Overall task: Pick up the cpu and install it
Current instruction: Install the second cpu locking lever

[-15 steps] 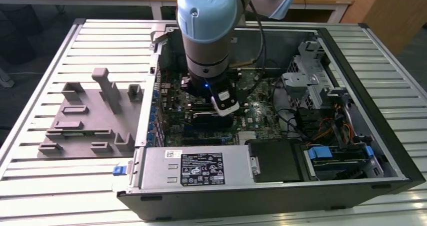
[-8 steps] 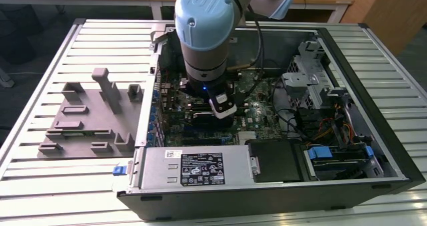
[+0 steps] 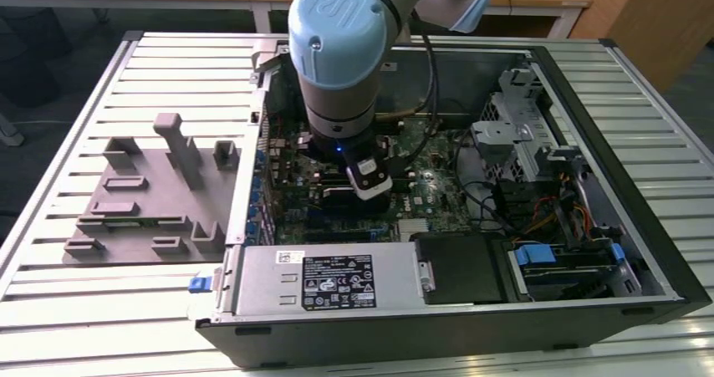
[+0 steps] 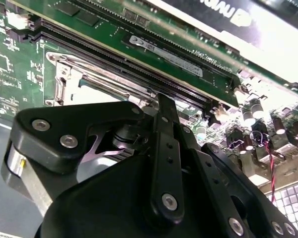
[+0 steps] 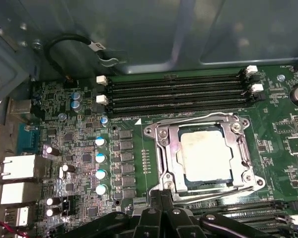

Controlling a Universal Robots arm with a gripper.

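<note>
The cpu [image 5: 206,153] is already sitting flat in its socket [image 5: 161,148], just ahead of the claw [image 5: 165,198]. The claw's closed, with nothing in it.

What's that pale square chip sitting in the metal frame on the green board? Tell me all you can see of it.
That is the cpu. In the first wrist view it is a flat square with a dull, pale silvery metal top, faintly smudged, and a thin darker rim. It lies flat inside the socket frame, whose metal bracket surrounds it on all sides, on the green motherboard just below the long black memory slots. Nothing is gripping it; the gripper's black linkage sits just beside the frame's near edge.
</note>
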